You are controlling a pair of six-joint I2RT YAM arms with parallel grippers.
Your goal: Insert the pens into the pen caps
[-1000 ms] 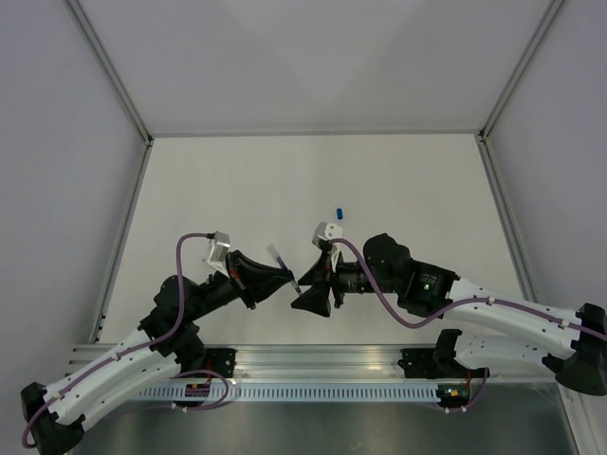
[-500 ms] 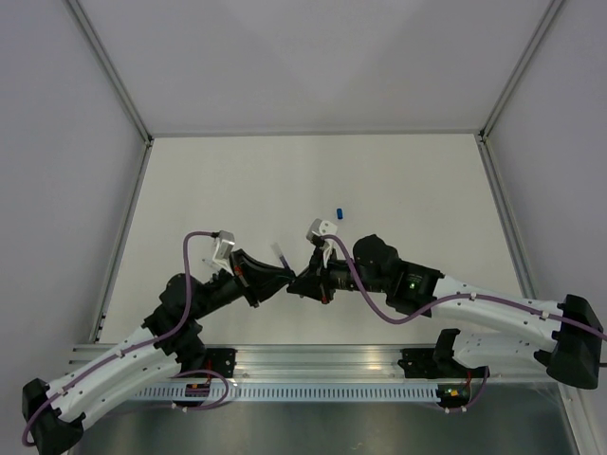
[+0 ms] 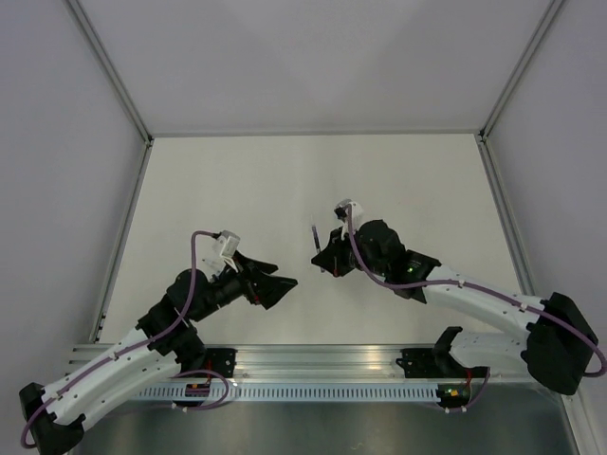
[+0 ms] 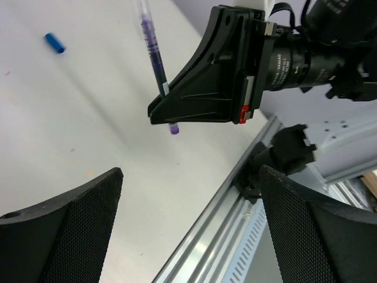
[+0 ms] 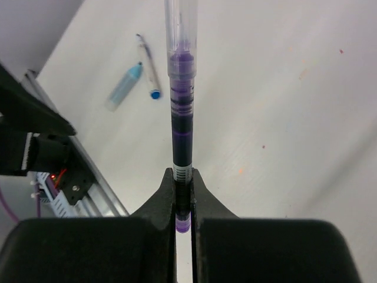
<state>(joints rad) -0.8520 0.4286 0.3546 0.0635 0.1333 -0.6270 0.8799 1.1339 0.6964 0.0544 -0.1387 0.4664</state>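
Note:
My right gripper point(image 5: 183, 172) is shut on a clear-barrelled pen point(image 5: 180, 88) with dark purple ink. It grips the pen near its purple end, and the barrel points away from the wrist. In the top view the right gripper point(image 3: 323, 258) holds that pen point(image 3: 316, 235) above the middle of the table. My left gripper point(image 4: 191, 171) is open with nothing between its fingers, a short way from the right gripper point(image 4: 156, 112). A dark blue pen cap point(image 4: 54, 43) lies on the table. A light blue pen cap point(image 5: 123, 87) lies beside a thin white pen point(image 5: 147, 65).
A metal rail point(image 3: 313, 360) runs along the near edge of the white table point(image 3: 237, 190), under both arm bases. Grey enclosure walls stand at the left, right and back. The left gripper point(image 3: 282, 275) sits left of the right one.
The right gripper shut on the pen, then the left gripper opened and let it go. The right gripper carried the pen down and toward the back, and the left arm moved down a little.

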